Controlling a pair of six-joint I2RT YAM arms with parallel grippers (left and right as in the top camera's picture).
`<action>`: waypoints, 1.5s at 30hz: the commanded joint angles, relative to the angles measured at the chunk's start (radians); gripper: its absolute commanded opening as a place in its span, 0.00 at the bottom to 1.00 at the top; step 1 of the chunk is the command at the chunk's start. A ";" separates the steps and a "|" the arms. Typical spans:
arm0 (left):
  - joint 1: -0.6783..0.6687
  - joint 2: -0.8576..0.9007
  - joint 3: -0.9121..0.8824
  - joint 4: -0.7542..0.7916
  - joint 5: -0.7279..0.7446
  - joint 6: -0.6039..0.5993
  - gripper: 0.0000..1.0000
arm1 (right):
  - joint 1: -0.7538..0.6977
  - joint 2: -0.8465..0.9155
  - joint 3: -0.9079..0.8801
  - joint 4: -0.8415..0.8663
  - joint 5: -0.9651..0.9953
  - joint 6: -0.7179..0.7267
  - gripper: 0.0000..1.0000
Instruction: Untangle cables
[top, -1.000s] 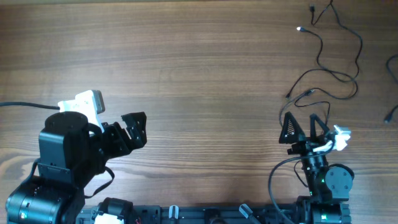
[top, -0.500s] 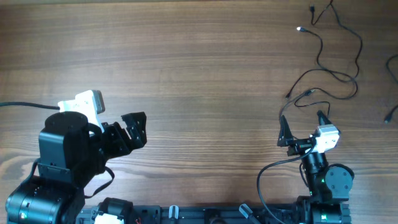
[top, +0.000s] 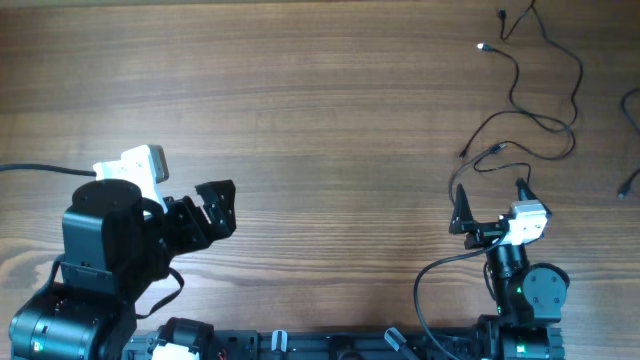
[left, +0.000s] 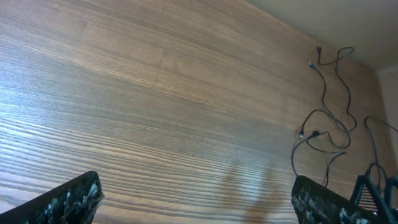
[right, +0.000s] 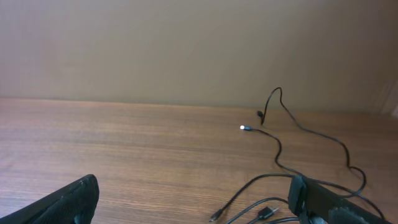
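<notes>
- Cables (top: 545, 121) lie loose at the far right corner of the bench (top: 300, 100). They are thin black strands, spread out rather than knotted tight.
- Their long axis runs roughly from the far edge back toward the near edge, along the right side.
- The nearest plug end (top: 497, 149) sits just beyond the right hand's fingertips, apart from them and not touching.
- Right hand (top: 490, 205) is by the near edge on the right side, pointing at the strands. Its jaws are spread wide and it has hold of nothing.
- Left hand (top: 215, 208) is at the near left, well apart from the cables. It is also wide open and empty.
- My read is that the right arm is clearly the nearer one. A short reach straight ahead looks enough, while the left would have to cross most of the bench.
- The right wrist view shows a silvery tip (right: 242, 127) farther out, with a cord (right: 280, 152) curling back toward the fingers.
- The surface is flat bare wood grain, with nothing else on it that I can see.
- There is plenty of open room to the left of the strands for pulling them apart.
- Another strand (top: 628, 180) shows at the right edge, cut off by the frame, so I cannot tell where it goes.
</notes>
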 joint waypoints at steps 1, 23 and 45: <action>-0.003 -0.002 0.002 0.003 -0.010 0.016 1.00 | 0.006 -0.013 -0.002 0.000 0.032 -0.053 1.00; -0.003 -0.002 0.002 0.003 -0.010 0.015 1.00 | 0.006 -0.013 -0.002 0.008 0.010 -0.048 1.00; -0.003 -0.002 0.002 0.003 -0.010 0.015 1.00 | 0.006 -0.013 -0.001 0.006 0.010 -0.048 1.00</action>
